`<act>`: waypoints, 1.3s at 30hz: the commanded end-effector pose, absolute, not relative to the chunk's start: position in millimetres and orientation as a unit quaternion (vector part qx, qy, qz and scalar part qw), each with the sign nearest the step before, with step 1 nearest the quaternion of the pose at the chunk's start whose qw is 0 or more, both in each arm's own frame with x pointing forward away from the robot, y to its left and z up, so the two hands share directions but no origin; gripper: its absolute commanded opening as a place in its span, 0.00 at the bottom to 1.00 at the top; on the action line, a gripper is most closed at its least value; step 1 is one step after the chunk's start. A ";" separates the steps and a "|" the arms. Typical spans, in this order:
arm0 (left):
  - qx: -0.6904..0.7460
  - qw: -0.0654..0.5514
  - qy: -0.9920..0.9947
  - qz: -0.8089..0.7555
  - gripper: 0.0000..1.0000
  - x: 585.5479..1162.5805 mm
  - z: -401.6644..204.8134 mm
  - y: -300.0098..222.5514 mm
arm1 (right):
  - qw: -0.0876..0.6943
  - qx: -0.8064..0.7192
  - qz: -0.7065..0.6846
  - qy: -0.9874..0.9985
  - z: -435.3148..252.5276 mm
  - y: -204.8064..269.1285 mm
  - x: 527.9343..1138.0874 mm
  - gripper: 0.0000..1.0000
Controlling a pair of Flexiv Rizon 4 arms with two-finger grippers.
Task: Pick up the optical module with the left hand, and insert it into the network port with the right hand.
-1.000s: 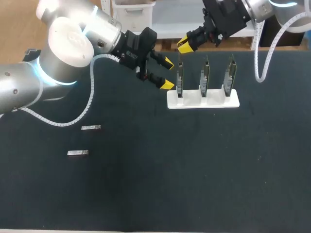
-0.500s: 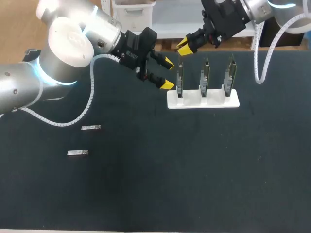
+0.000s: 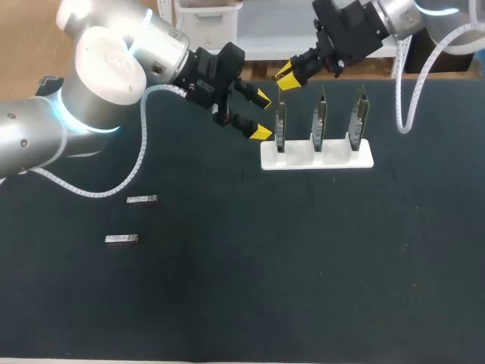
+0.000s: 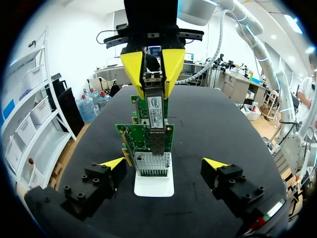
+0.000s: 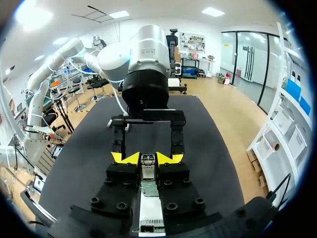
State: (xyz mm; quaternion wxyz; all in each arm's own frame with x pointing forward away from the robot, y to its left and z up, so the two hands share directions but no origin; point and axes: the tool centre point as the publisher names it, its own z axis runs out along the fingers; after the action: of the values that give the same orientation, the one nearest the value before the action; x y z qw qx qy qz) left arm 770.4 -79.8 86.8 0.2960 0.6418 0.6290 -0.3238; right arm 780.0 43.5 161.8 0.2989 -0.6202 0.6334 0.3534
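My right gripper (image 3: 286,74) hangs over the leftmost of three network cards (image 3: 280,121) and is shut on a silver optical module (image 4: 154,106). The module points down, and its lower end meets the card's port cage (image 4: 157,145). In the right wrist view the module (image 5: 148,168) sits between the yellow tips of the right gripper (image 5: 147,158). My left gripper (image 3: 258,115) is open just left of that card, nothing between its fingers. In the left wrist view the left gripper (image 4: 163,163) frames the green card (image 4: 143,136).
The cards stand upright in a white stand (image 3: 317,157) at the back of the black table. Two spare modules (image 3: 142,199) (image 3: 121,240) lie flat at the left. The two grippers are close together by the leftmost card.
My right gripper has drifted slightly lower with the module still in it. The left arm has not moved.
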 end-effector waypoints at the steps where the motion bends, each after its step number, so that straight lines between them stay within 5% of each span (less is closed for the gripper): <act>1: 0.642 0.295 0.630 -0.323 1.00 770.8 87.0 -80.7 | 0.297 -0.620 0.355 0.633 161.1 43.9 782.7 0.00; 5: 0.642 0.295 0.630 -0.323 1.00 770.8 87.0 -80.7 | 0.297 -0.620 0.355 0.633 161.3 43.9 783.0 0.00; 6: 0.642 0.295 0.630 -0.323 1.00 770.8 87.0 -80.7 | 0.297 -0.620 0.355 0.633 161.7 43.8 783.0 0.33; 7: 0.642 0.295 0.630 -0.323 1.00 770.8 87.0 -80.7 | 0.297 -0.620 0.355 0.633 162.1 43.8 782.9 1.00; 20: 0.642 0.295 0.630 -0.323 1.00 770.8 87.0 -80.7 | 0.307 -0.608 0.380 0.625 171.6 41.3 781.6 1.00; 21: 0.642 0.295 0.630 -0.323 1.00 770.8 87.0 -80.7 | 0.308 -0.608 0.380 0.625 172.0 41.4 781.6 0.82; 22: 0.642 0.295 0.630 -0.323 1.00 770.8 87.0 -80.7 | 0.308 -0.608 0.380 0.625 172.2 41.4 781.7 0.33; 23: 0.642 0.295 0.630 -0.323 1.00 770.8 87.0 -80.7 | 0.309 -0.608 0.380 0.625 172.3 41.4 781.7 0.03; 39: 0.642 0.295 0.630 -0.323 1.00 770.8 87.0 -80.7 | 0.298 -0.607 0.377 0.632 162.6 43.5 784.3 0.00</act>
State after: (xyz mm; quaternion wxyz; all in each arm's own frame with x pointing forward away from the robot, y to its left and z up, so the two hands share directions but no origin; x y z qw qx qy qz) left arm 770.4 -79.8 86.8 0.2960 0.6418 0.6290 -0.3238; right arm 781.7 42.8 164.1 0.2999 -0.6073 0.6327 0.3754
